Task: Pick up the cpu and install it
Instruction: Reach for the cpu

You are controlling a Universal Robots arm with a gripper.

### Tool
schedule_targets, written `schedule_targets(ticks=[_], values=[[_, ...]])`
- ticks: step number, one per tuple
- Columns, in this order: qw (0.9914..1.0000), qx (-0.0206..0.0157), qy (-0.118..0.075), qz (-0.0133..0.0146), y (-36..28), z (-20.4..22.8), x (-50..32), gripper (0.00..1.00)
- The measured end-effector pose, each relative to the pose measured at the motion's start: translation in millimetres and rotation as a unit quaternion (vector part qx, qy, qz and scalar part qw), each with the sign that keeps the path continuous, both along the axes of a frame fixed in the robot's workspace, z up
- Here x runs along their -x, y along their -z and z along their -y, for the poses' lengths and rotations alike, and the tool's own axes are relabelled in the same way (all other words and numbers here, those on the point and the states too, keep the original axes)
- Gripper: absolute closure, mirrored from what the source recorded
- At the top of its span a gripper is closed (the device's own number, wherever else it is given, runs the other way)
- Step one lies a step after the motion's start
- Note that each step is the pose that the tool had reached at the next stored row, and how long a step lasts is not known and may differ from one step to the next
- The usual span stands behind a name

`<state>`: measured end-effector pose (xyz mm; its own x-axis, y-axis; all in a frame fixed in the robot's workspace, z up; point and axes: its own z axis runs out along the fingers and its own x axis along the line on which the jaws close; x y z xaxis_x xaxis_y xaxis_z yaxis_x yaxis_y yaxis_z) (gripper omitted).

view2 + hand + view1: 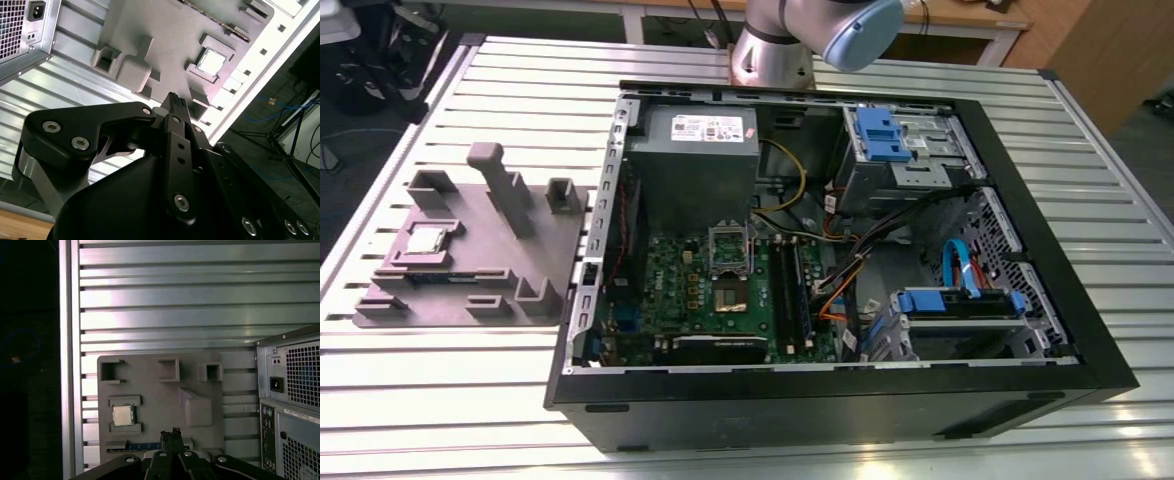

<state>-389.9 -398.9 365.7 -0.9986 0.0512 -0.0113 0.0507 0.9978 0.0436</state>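
Pincer (170, 434) closed, empty, above the table (454, 400). Open computer case (854, 405) sits beside grey holder tray (554, 245). The cpu (122, 415) lies flat in a tray pocket, untouched. Probably light, stiff, fragile underneath, so grip opposite edges.

— Where is the cpu (427, 240)?
— It lies flat, metal top up, in a square pocket of the grey holder (487, 255) on the slatted table (454, 400). That is well to the exterior view's left of the open computer case (854, 400).
— How does it look?
— It's a small square chip with a silvery-grey lid and a thin tan rim, sitting level between low walls with nothing touching it.
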Motion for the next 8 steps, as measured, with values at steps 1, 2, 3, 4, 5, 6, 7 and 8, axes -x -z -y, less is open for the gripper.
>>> schedule_targets(ticks=[1,2,3,4,5,6,7,8], values=[[1.00000,0.0000,0.000,-0.0001,0.1,0.0,0.1,0.90],[1.00000,0.0000,0.000,-0.0003,0.1,0.0,0.1,0.90],[1.00000,0.0000,0.000,-0.0004,0.1,0.0,0.1,0.90],[1.00000,0.0000,0.000,-0.0005,0.1,0.0,0.2,0.90],[1.00000,0.0000,0.000,-0.0005,0.2,0.0,0.3,0.90],[1.00000,0.0000,0.000,-0.0005,0.2,0.0,0.7,0.90],[1.00000,0.0000,0.000,-0.0005,0.3,0.0,0.9,0.90],[1.00000,0.0000,0.000,-0.0005,0.3,0.0,1.0,0.90]])
